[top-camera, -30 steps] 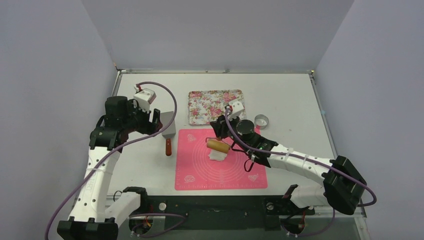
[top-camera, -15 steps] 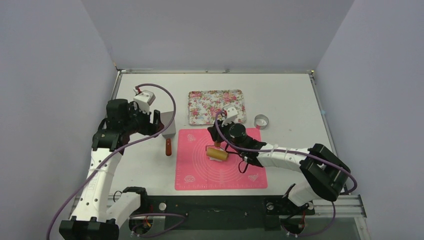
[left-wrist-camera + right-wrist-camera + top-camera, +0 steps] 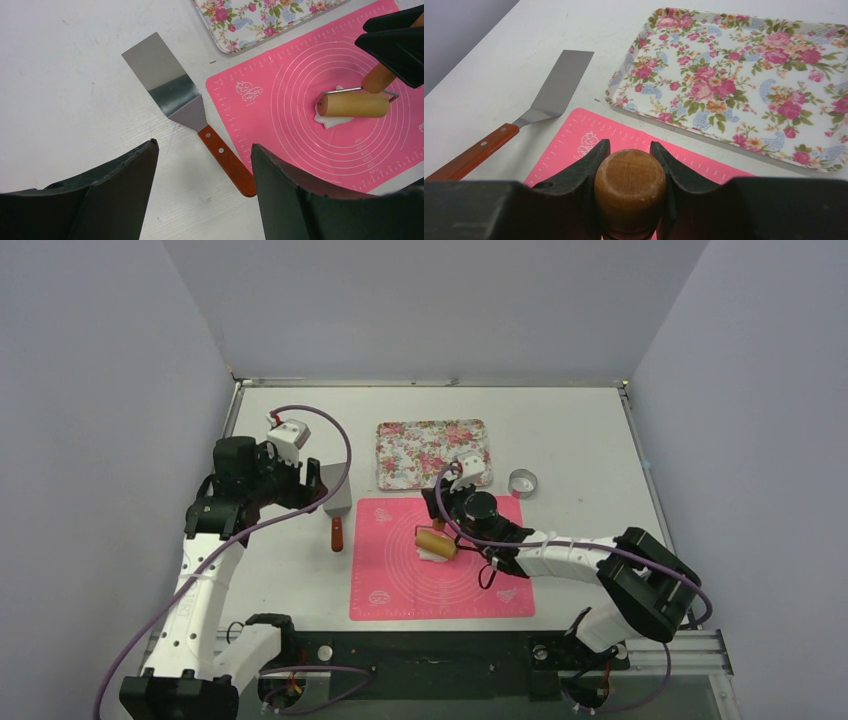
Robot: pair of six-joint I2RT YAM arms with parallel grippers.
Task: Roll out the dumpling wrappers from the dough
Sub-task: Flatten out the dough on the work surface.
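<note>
Reversing the wooden wire-framed roller (image 3: 354,104) back over the soft white dough lump (image 3: 326,120), with the right gripper (image 3: 630,167) clamping its handle, seemingly thinning it.

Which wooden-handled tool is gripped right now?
The roller, its handle clamped in the right gripper, resting on the dough; the spatula lies loose beside the mat.

left gripper (image 3: 202,160) spread wide, arm raised | right gripper (image 3: 629,150) clamped on roller handle (image 3: 630,187), arm reaching forward
</note>
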